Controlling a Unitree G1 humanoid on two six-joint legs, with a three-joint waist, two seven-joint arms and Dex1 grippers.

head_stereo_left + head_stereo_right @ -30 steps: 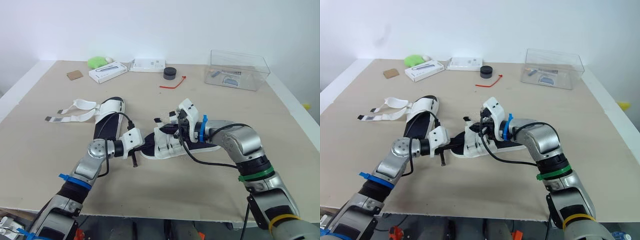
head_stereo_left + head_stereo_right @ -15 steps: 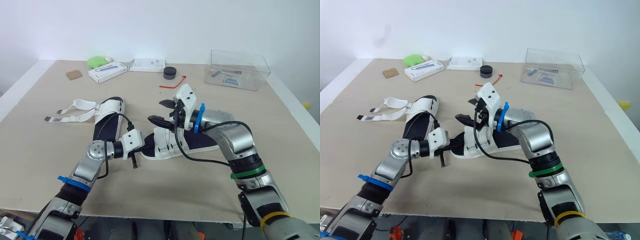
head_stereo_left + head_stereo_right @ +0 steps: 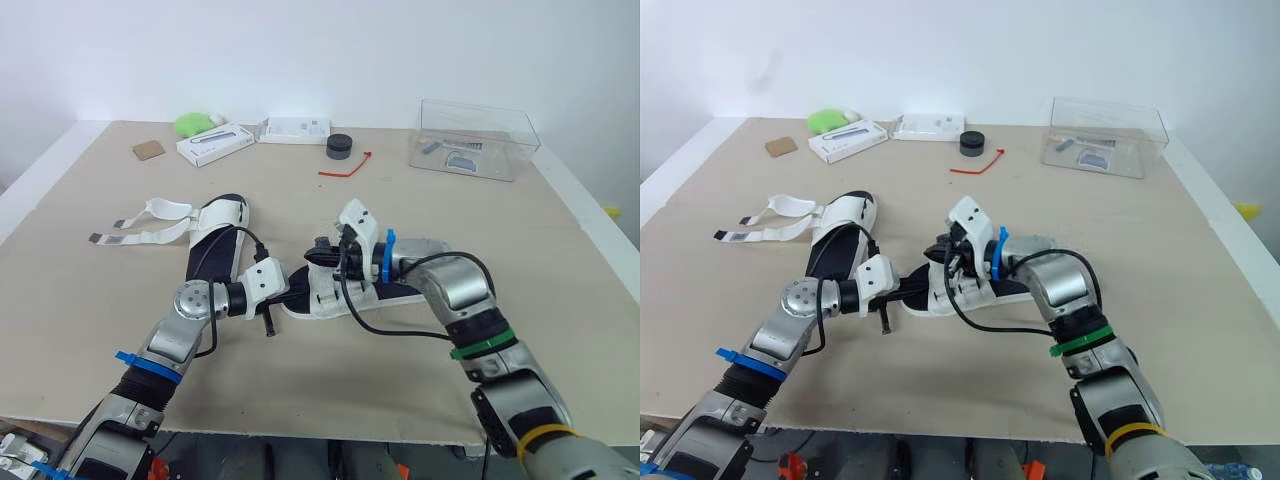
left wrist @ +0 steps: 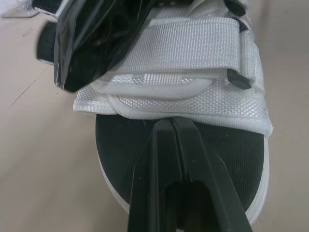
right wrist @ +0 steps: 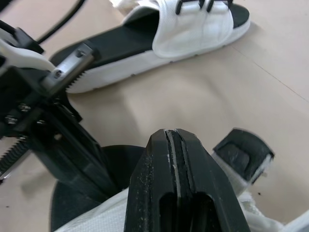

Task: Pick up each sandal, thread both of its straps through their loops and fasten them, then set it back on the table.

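Observation:
A sandal with a black footbed and white straps lies at the middle of the table; its two straps cross the foot. My left gripper is shut, its fingertips lying on the black footbed at the toe end. My right gripper is shut and hovers right over the straps; its fingers stand above white strap fabric, beside a black strap tip. The second sandal lies to the left, its loose straps spread out over the table.
Along the far edge stand a clear plastic box, a black round puck, a red tie, two white boxes, a green object and a brown card.
My right gripper lifted off the sandal with its fingers apart, then came back down over the straps and shut, a little further left. The left gripper has stayed at the toe.

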